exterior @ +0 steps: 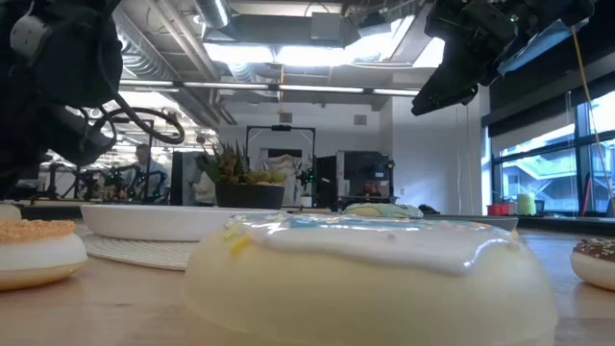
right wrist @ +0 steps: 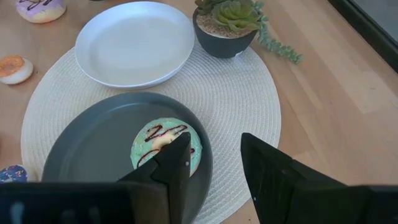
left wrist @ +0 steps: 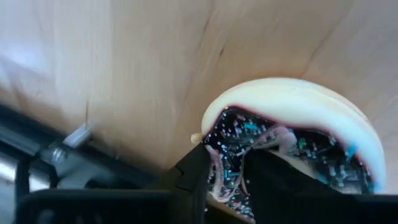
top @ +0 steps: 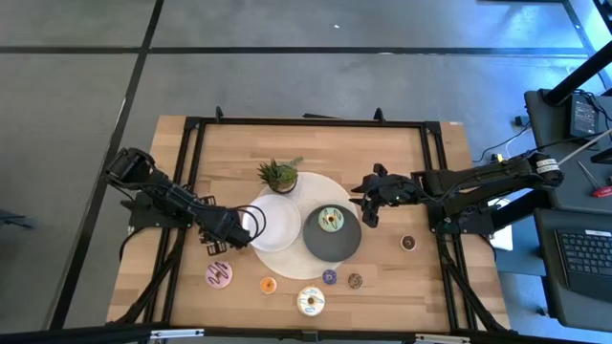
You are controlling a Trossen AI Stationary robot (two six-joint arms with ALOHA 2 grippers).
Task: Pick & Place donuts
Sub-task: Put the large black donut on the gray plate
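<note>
Two dark arms work over the wooden table [top: 191, 296]. From above, the left gripper [top: 216, 246] sits low at the table's left side, just beside the white round plate [top: 271, 222], but the overhead view hides what lies between its fingers. Only the left wrist view settles this: its fingers [left wrist: 199, 177] are pinched close on the chocolate-iced, sprinkled donut with a cream base [left wrist: 292, 140], one finger through the hole and one at the rim, the donut resting against the wood. The right gripper [top: 366, 212] hangs above the right edge of the dark grey round plate [top: 332, 232]; the right wrist view shows its jaws partly apart and holding nothing. A green-iced donut with brown drizzle [right wrist: 165, 145] lies on that dark plate. Along the front of the table lie a pink-iced donut [top: 219, 275], a small orange donut [top: 268, 285], a white-iced donut [top: 310, 301], a small purple donut [top: 329, 277] and two small brown donuts [top: 355, 280] [top: 408, 243]. The low view shows the white-iced donut close up and the small potted green plant [exterior: 248, 183] behind it.
</note>
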